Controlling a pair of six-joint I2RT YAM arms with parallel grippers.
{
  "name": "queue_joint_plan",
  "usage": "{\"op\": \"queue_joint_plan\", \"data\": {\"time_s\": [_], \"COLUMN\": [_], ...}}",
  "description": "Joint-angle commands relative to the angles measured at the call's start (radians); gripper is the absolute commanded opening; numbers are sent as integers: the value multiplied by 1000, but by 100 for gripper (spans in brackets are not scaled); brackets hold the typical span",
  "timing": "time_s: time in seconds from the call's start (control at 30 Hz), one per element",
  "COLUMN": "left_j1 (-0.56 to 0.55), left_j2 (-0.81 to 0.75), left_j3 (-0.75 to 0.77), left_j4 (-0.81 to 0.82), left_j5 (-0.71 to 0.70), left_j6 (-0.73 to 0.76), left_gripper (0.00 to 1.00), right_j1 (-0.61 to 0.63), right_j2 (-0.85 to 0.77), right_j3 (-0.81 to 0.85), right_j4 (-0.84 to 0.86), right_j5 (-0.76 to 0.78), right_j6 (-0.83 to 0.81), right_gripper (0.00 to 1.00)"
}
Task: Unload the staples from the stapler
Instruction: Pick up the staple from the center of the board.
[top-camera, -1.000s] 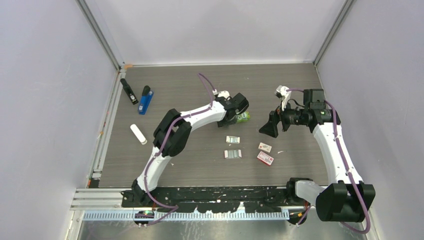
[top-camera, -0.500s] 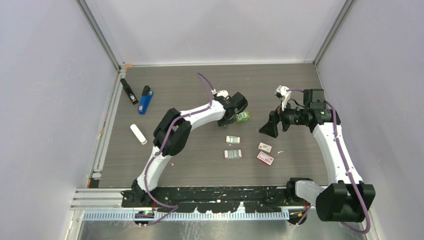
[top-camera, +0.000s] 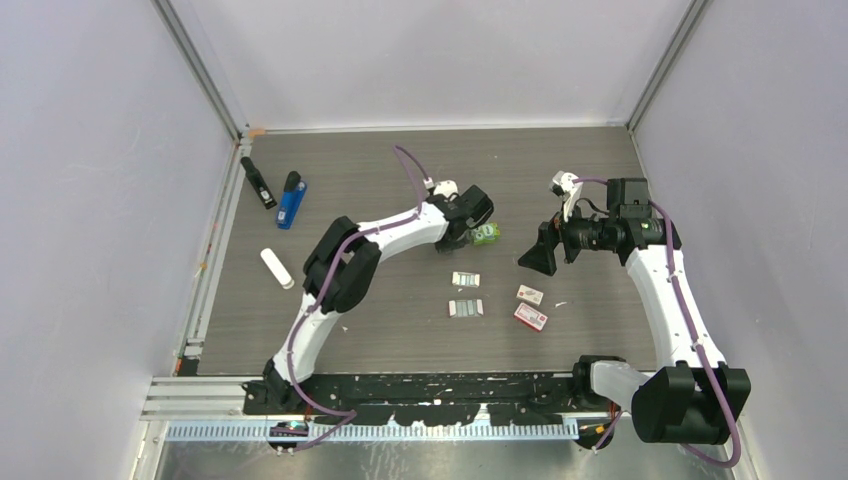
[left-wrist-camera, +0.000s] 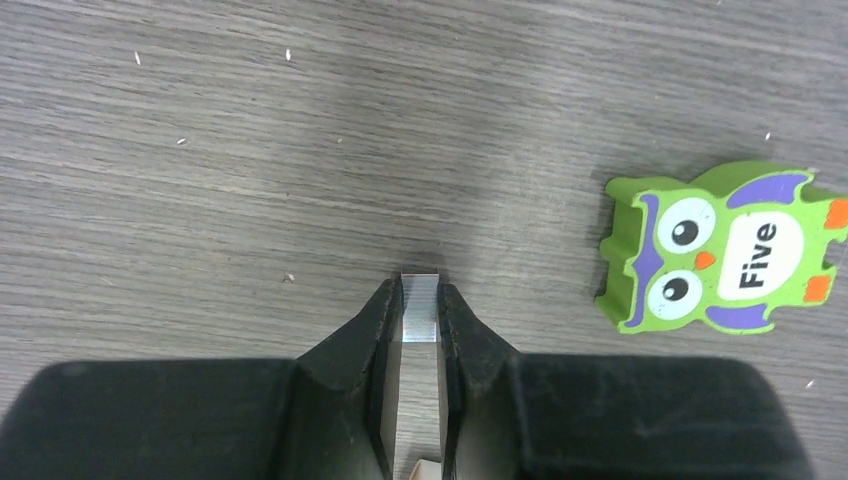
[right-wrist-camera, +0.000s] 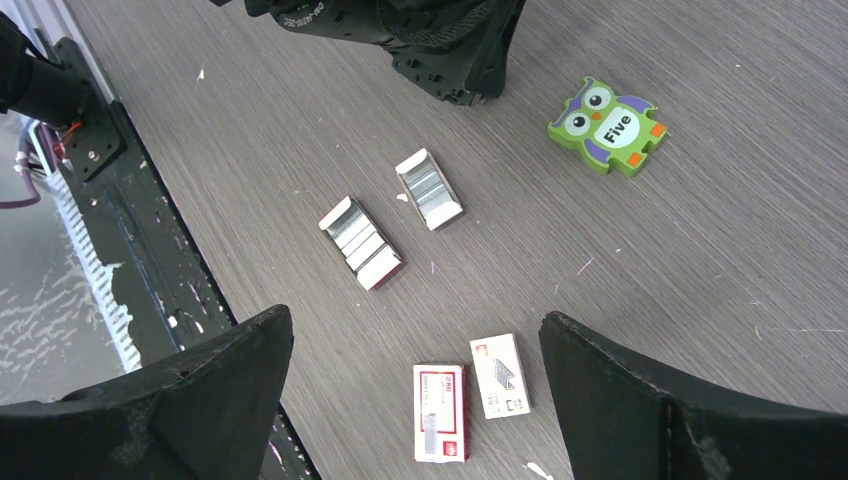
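Toward the near edge of the desk (top-camera: 380, 335), right of centre, two red-and-white boxes (top-camera: 531, 318) lie side by side. Just left of them, two open trays (right-wrist-camera: 337, 214) hold ribbed silvery strips (right-wrist-camera: 428, 188). A little farther, the right gripper (right-wrist-camera: 415, 322) hangs above that group, jaws spread wide and holding nothing. At mid-desk the left gripper (left-wrist-camera: 420, 297) is clenched on the staples (left-wrist-camera: 420, 314), a strip standing on end between its fingers; whether its tip meets the wood I cannot tell. A green owl eraser (left-wrist-camera: 720, 245) lies just right of it. By the left edge lies a white oblong piece (top-camera: 277, 268). Farther on, near the far left corner, are a blue stapler (top-camera: 291, 200) and a black stapler (top-camera: 258, 183).
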Motion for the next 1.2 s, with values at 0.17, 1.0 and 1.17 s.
{"op": "queue_joint_plan", "data": {"time_s": [0.17, 1.0, 1.17], "left_j1": [5, -36, -71], "left_j2": [-224, -593, -628], "left_j3": [-223, -707, -755], "left_j4": [165, 587, 641], "left_j5": [6, 285, 251], "left_j6": [218, 430, 380], "left_gripper": [6, 0, 0], "right_j1": [5, 5, 5], "right_j2": [-15, 6, 6], "right_j3": [32, 54, 54], "right_j4": [-157, -212, -213], "right_j5": [-94, -121, -119], "right_j6": [-221, -258, -257], "right_gripper": [97, 97, 97]}}
